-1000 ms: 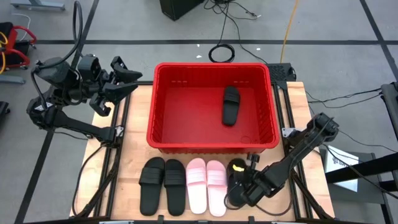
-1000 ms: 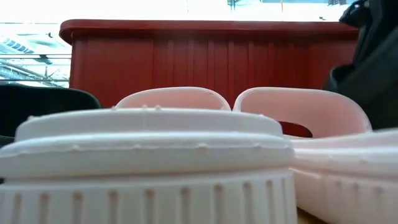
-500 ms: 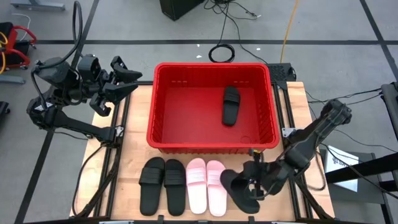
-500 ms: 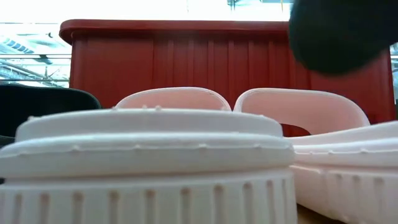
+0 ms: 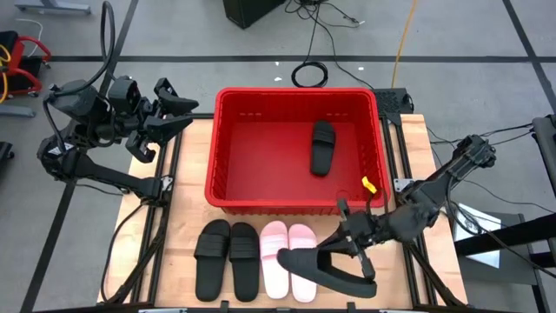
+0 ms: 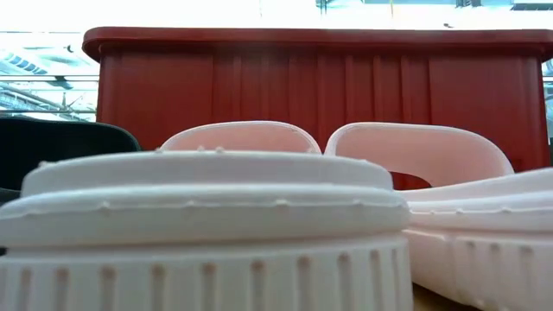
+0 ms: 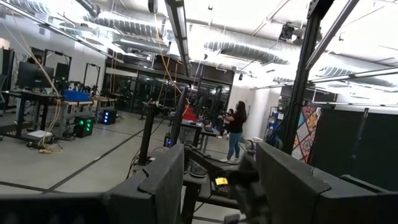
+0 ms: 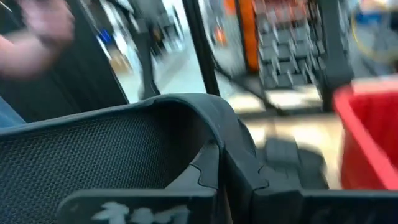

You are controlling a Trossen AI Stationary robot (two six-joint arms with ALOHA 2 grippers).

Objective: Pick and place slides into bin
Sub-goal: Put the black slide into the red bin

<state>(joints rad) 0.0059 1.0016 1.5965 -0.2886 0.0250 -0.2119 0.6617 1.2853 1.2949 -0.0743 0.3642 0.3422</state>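
Lifting a black slide (image 5: 328, 268) in the right gripper (image 5: 347, 248), jaws clamped on its strap.
Left gripper (image 5: 178, 111) waits beside the red bin (image 5: 295, 202), jaws apart.

The whole wooden table (image 5: 187, 217) is seen from straight overhead in the high view, both dark arms included. The low view is set at table-top height, very close to the light pink foam slide sandals (image 6: 259, 216), and faces the ribbed wall of the large red plastic crate (image 6: 320, 86); sandals and crate are shared with the high view. The left wrist view is aimed level past the left gripper (image 7: 217, 180) into the room. The right wrist view is held close behind the black slide sandal (image 8: 124, 149) gripped by the right gripper (image 5: 347, 248), the crate's corner appearing beyond.
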